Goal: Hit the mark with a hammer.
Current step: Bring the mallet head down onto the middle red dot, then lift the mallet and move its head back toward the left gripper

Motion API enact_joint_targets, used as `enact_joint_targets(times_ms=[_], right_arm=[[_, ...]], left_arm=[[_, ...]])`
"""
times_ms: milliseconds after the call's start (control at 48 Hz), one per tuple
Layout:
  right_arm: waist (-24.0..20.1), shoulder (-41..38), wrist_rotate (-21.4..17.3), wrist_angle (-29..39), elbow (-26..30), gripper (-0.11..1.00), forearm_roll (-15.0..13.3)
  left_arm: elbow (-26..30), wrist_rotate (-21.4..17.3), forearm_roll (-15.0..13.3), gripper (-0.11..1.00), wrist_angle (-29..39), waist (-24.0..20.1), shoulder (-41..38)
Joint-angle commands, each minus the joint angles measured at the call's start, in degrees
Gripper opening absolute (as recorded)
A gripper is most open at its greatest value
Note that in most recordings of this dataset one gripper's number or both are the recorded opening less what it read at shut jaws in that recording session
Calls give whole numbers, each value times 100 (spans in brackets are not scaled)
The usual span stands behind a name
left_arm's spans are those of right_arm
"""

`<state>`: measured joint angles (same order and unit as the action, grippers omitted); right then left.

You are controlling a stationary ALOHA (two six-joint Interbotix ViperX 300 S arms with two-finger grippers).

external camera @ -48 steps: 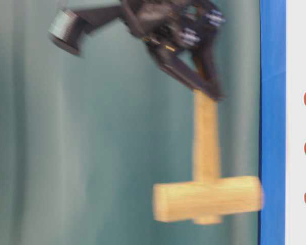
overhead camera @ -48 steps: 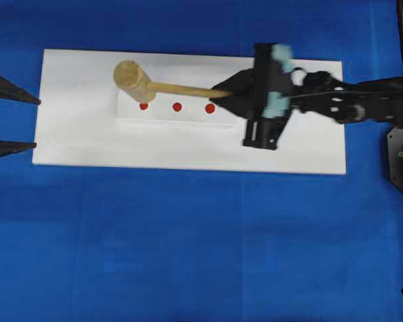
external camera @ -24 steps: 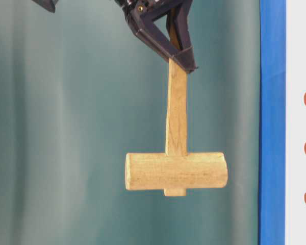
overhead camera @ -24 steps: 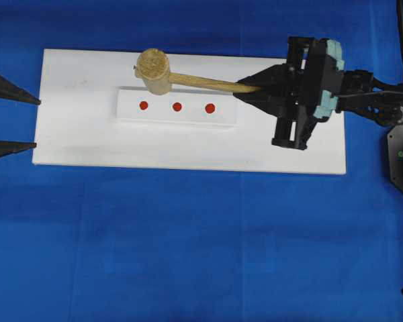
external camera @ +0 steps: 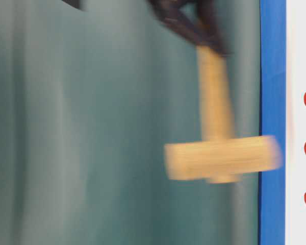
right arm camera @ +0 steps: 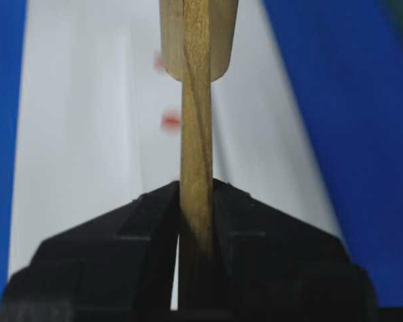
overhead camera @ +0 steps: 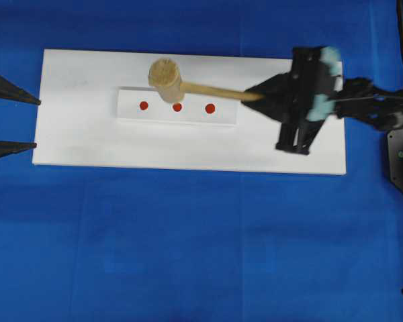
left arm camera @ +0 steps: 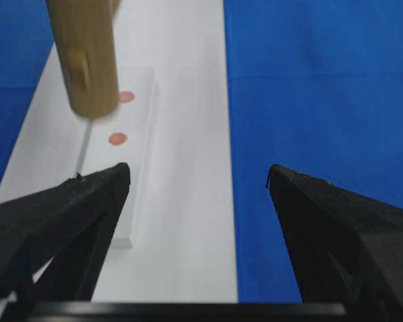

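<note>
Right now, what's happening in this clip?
The right tool is shut on the handle of a wooden hammer, with the head over a small white block marked with three red dots, about at the middle dot. The side view is blurred, so contact can't be told. The block sits on a white board. The left tool hangs open, off to the side.

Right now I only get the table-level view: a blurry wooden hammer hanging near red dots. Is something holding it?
Observer: Yes. The right wrist view shows the right gripper, jaws shut on the handle of the hammer.
Visitor: Which dot is it aimed at?
Observer: From overhead, the head lines up with the middle red dot of three on a white strip.
Visitor: Any second arm?
Observer: Yes, the left gripper sits at the left end of the board, jaws open, holding nothing.
</note>
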<state>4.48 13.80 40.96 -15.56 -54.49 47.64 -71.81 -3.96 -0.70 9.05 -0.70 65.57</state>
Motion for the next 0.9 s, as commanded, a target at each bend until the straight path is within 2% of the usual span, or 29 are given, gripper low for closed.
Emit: enact_joint_targets(times_ms=[0, 104, 333, 521, 875], right_arm=[[0, -448, -53, -9, 97, 3, 114], [0, -642, -62, 97, 97, 3, 185], [0, -202, -35, 9, 26, 3, 185], [0, 519, -18, 26, -185, 3, 167], [0, 2496, 18, 105, -967, 3, 167]], left_arm=[[62, 9, -9, 81, -35, -9, -35], [62, 26, -9, 81, -44, 0, -35], [62, 35, -9, 81, -44, -9, -26], [62, 35, -9, 81, -35, -9, -26], [62, 35, -9, 81, -26, 0, -18]])
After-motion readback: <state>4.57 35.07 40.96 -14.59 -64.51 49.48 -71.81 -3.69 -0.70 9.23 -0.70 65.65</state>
